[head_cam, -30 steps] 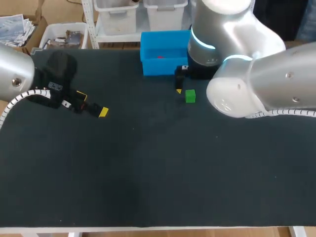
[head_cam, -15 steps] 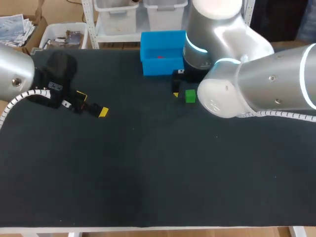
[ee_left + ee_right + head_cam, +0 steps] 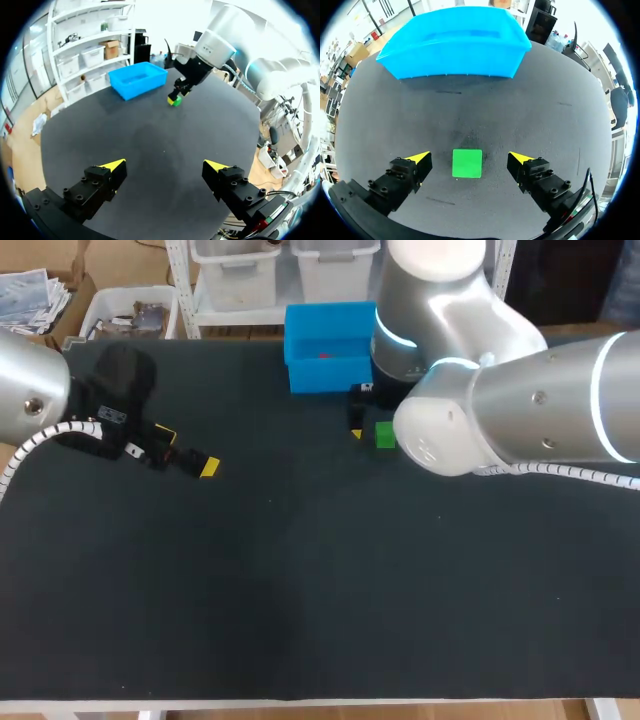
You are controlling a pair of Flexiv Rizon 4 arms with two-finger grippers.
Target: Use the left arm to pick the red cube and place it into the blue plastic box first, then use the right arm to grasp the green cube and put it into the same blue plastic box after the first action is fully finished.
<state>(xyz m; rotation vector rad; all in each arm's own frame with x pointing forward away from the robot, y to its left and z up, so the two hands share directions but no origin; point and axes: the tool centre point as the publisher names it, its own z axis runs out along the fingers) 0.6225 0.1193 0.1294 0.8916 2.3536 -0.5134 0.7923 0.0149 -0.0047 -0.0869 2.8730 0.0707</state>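
Observation:
The green cube [image 3: 385,435] rests on the black table just in front of the blue plastic box [image 3: 330,373]. A bit of the red cube [image 3: 323,355] shows inside that box. My right gripper [image 3: 468,159] hangs open over the green cube [image 3: 467,163], which lies between its two yellow tips without touching either; the blue plastic box [image 3: 455,44] stands ahead. My left gripper [image 3: 187,453] is open and empty at the table's left. From the left wrist, the left gripper [image 3: 165,165] faces the far-off blue plastic box [image 3: 137,79] and green cube [image 3: 175,100].
The table [image 3: 300,580] is a dark mat with a white front edge. My right arm's bulky grey body [image 3: 500,410] hangs over the table's back right and hides part of the box's right end.
My right arm has swung left, bringing its gripper down around the green cube. The left arm and the cubes have stayed put.

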